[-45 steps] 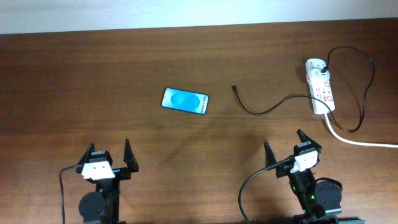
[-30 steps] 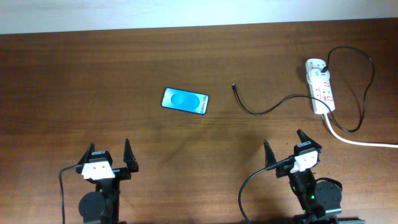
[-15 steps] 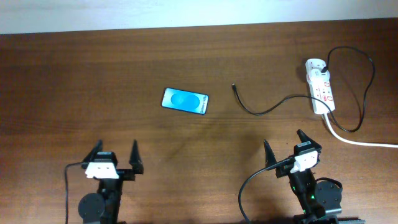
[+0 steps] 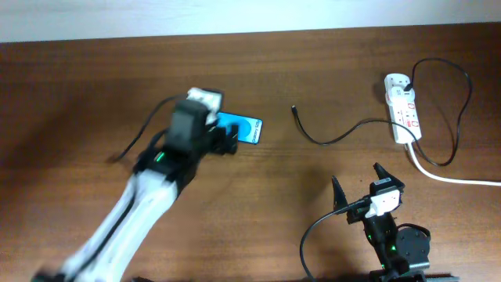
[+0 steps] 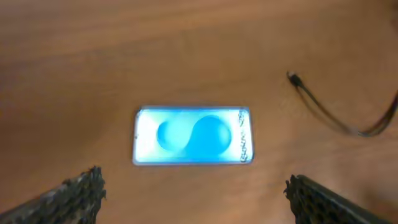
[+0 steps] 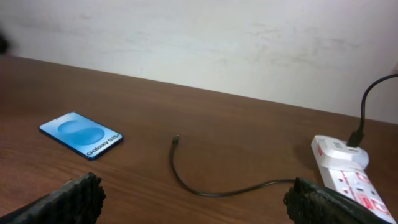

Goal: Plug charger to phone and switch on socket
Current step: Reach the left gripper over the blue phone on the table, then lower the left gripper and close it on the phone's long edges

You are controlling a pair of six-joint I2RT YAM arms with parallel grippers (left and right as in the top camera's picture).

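The phone (image 4: 249, 129), with its bright blue screen up, lies flat on the brown table; it also shows in the left wrist view (image 5: 193, 135) and the right wrist view (image 6: 81, 134). My left gripper (image 4: 221, 133) hovers open over the phone's left end, fingers (image 5: 84, 190) wide apart and empty. The charger's thin black cable (image 4: 329, 141) lies right of the phone, its plug (image 4: 294, 110) free on the table, apart from the phone. The white socket strip (image 4: 404, 108) is at the far right. My right gripper (image 4: 358, 186) is open and empty near the front edge.
The strip's thick white cord (image 4: 454, 178) runs off the right edge. The black cable loops past the strip and enters it at the top (image 4: 410, 84). A pale wall (image 6: 199, 43) borders the table's far edge.
My left arm has swung out from its rest at the front left to above the phone, covering its left end. The right arm, cable and socket have not moved.
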